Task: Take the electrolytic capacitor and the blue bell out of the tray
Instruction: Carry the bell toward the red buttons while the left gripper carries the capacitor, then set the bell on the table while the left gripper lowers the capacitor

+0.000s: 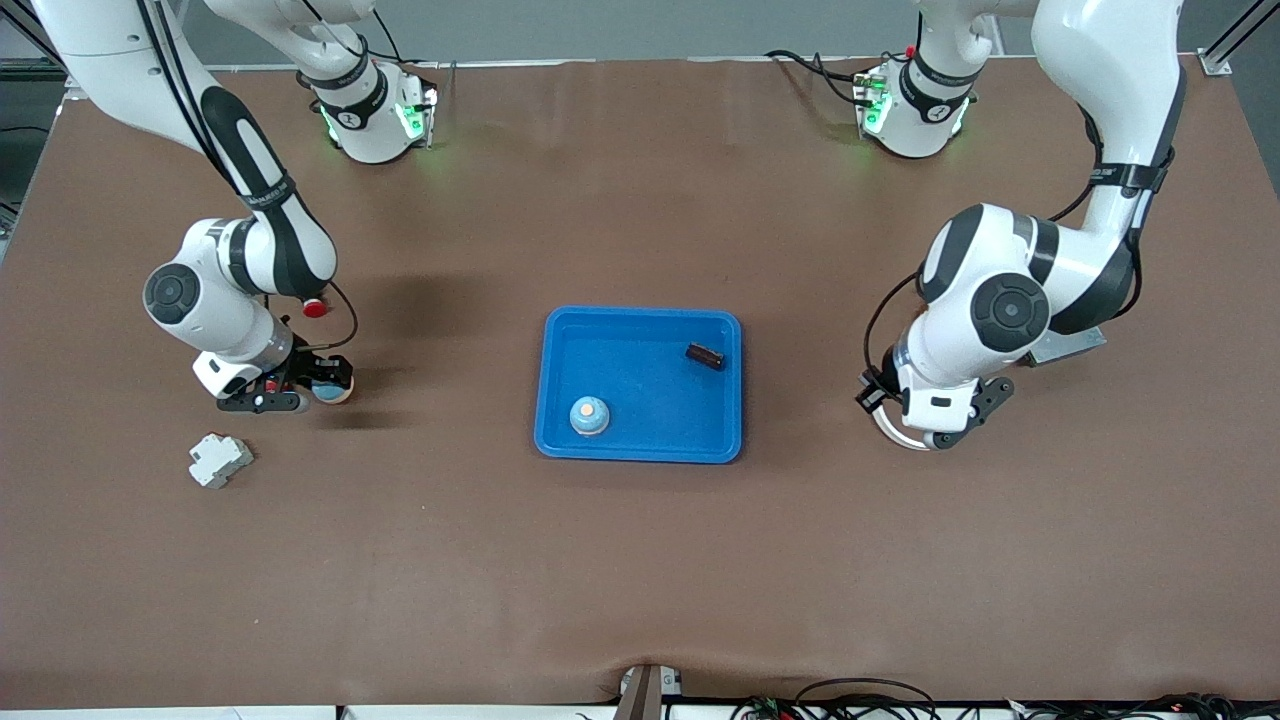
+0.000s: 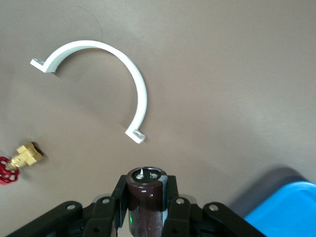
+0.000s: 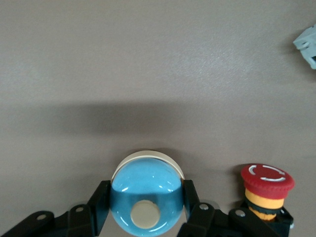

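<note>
My right gripper (image 3: pixel 147 195) is shut on a blue dome bell (image 3: pixel 147 197) with a cream button, low at the right arm's end of the table (image 1: pixel 330 390). My left gripper (image 2: pixel 146 190) is shut on a dark brown cylindrical capacitor (image 2: pixel 146 197), raised over the table at the left arm's end (image 1: pixel 925 430); the capacitor itself is hidden in the front view. A blue tray (image 1: pixel 640 448) lies mid-table. Inside it are a second blue bell (image 1: pixel 590 416) and a dark capacitor (image 1: pixel 705 355).
A white half-ring clamp (image 2: pixel 133 74) lies by the left gripper, with a brass valve with a red handle (image 2: pixel 19 160) beside it. A red stop button (image 3: pixel 266 190) stands next to the held bell. A white breaker block (image 1: pixel 220 460) lies nearer the front camera.
</note>
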### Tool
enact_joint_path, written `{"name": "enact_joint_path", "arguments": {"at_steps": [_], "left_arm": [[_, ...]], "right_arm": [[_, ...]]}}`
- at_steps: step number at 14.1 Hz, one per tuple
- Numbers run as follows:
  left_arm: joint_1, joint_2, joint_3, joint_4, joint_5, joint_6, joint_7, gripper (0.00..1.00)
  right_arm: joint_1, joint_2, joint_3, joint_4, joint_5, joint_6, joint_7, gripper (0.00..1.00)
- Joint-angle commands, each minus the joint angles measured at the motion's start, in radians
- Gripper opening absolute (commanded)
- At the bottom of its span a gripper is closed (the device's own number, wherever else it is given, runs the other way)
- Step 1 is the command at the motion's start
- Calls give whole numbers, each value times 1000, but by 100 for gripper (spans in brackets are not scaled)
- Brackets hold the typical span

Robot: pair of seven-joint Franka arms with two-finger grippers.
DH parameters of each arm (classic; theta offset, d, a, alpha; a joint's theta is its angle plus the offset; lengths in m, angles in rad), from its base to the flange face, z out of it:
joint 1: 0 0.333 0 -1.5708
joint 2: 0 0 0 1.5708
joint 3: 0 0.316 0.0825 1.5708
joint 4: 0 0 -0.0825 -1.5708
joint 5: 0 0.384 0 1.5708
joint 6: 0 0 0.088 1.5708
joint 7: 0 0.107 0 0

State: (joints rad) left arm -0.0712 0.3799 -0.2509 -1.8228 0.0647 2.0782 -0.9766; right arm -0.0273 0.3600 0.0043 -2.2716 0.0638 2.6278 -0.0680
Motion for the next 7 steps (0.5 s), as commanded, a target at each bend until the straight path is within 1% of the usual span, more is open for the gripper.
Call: {"name": "enact_joint_path", "arguments": {"at_steps": [1,5,6,7], "left_arm": [[45,-27,-16,-44,-5,11,74,0],[85,-10,-13,-49,13,17,157,0],[99,-4,-13,-52,21,19,176,0],[117,2,-13,-53,27,26,188,0]], "right_arm": [[-26,46,14,49,1,-11,-15,0],[-31,65,14,63,1,-8,-13,0],[-31,65,14,66,2,-9,2,53],[-31,65,14,70,5,-11,5,100]]}}
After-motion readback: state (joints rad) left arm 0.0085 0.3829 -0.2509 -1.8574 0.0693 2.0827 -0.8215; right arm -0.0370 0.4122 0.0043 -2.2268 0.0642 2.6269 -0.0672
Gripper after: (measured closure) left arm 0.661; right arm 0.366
